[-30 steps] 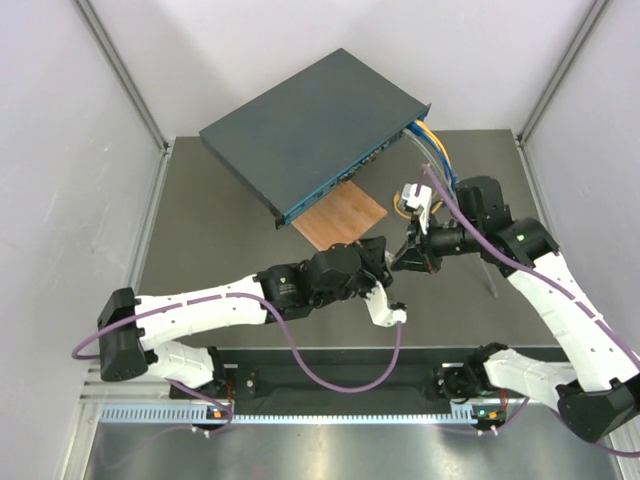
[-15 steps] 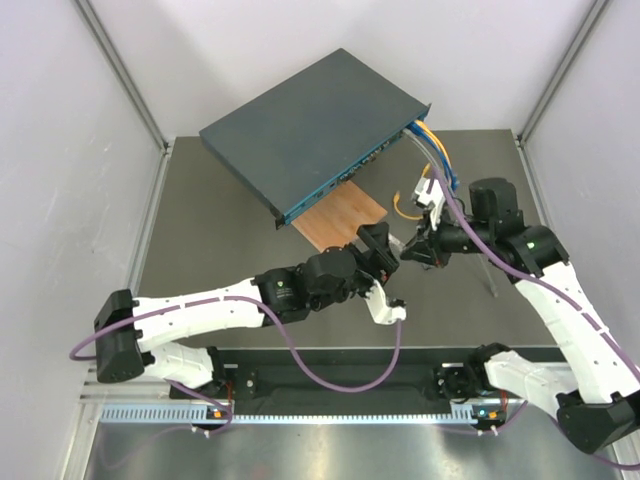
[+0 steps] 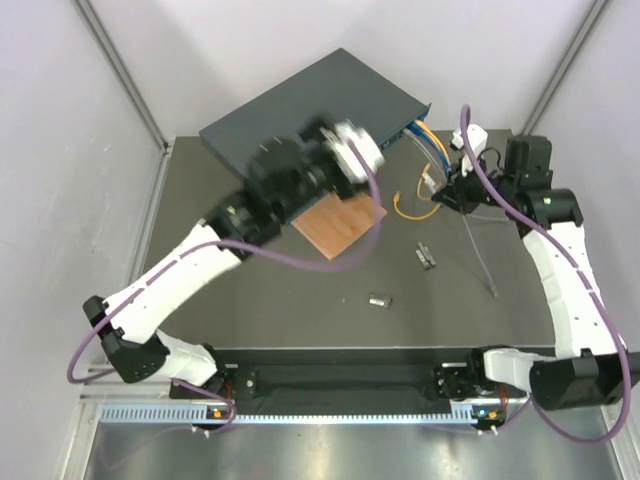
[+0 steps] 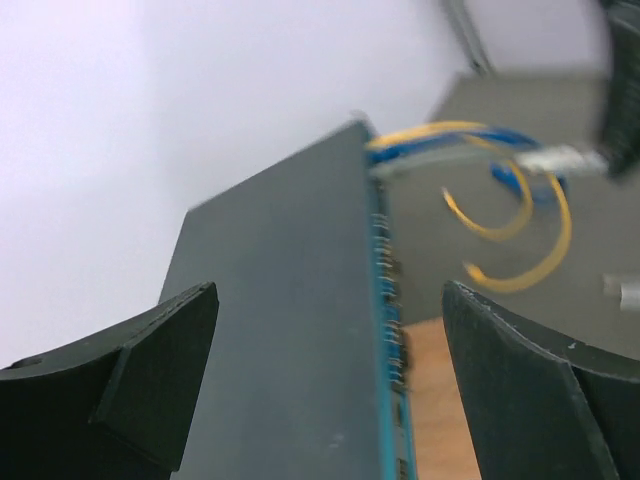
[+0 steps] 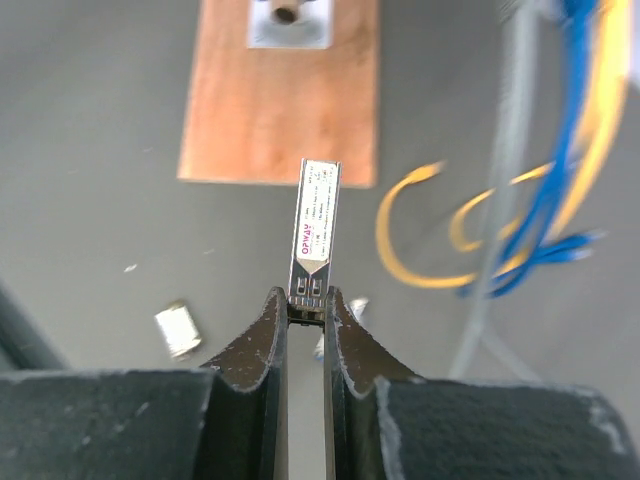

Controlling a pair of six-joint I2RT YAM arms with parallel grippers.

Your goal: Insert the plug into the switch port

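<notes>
While the right gripper (image 5: 305,300) has its fingers (image 5: 262,345) drawn narrow and clamped on the rear end of the plug (image 5: 314,225), a slim metal module with a white label, the plug points forward out of the tips and hangs in the air above the table (image 3: 250,300), clear of the switch (image 3: 300,125). Below it in the right wrist view lie a loop of yellow cable (image 5: 405,245) and, farther ahead, the wooden square (image 5: 280,95). Three small metal pieces (image 3: 427,256) (image 3: 378,299) rest loose on the table, two side by side and one apart. The left gripper (image 4: 330,330) has its fingers (image 4: 150,370) spread wide with nothing between them, raised over the switch's top near its teal front face (image 4: 392,340). At the right-hand end of that face, blue cables (image 3: 432,148), yellow ones and a grey one sit in the sockets and trail onto the table; the other sockets are too blurred to tell what they hold.
</notes>
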